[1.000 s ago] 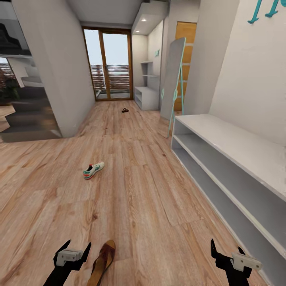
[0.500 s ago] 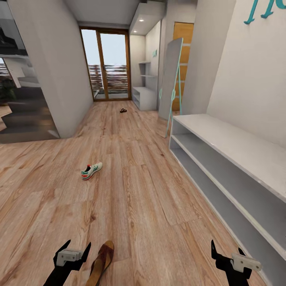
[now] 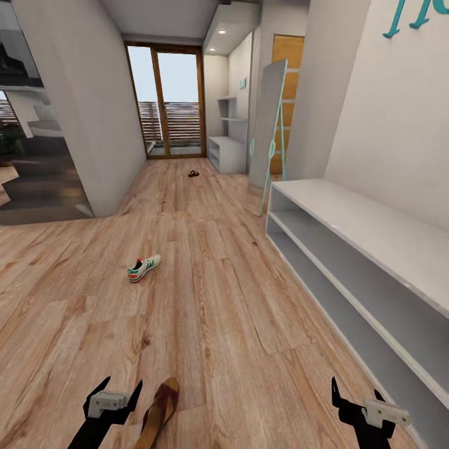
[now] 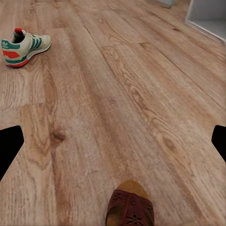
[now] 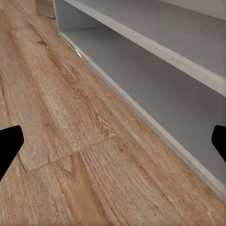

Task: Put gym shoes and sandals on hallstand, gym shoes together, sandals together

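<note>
A brown sandal [image 3: 159, 410] lies flat on the wood floor [image 3: 212, 299] at the near edge of the head view, just beside the left gripper [image 3: 116, 399]. Its long axis runs roughly down the corridor, tilted a little toward the shoe rack [image 3: 349, 249]. In the left wrist view its rounded end [image 4: 130, 207] shows a dark reddish-brown strap with a cut-out pattern and a tan footbed.

Farther along the floor, well apart from the sandal, a sneaker [image 3: 144, 268] rests on its sole. It is white with green side stripes and a red-orange heel; its long axis is diagonal, toe angled toward the rack side and away from the robot. A second dark sandal [image 3: 194, 174] sits far off near the glass door [image 3: 166, 103], too small to tell its direction.

The rack is white-grey with a thick flat top and two shallow shelves, standing against the right wall; both shelves hold nothing. A tall mirror [image 3: 268, 125] with a teal frame leans beyond its far end.

Both the left gripper and the right gripper [image 3: 355, 399] have their fingers spread wide, holding nothing, above the light brown knotty planks.
</note>
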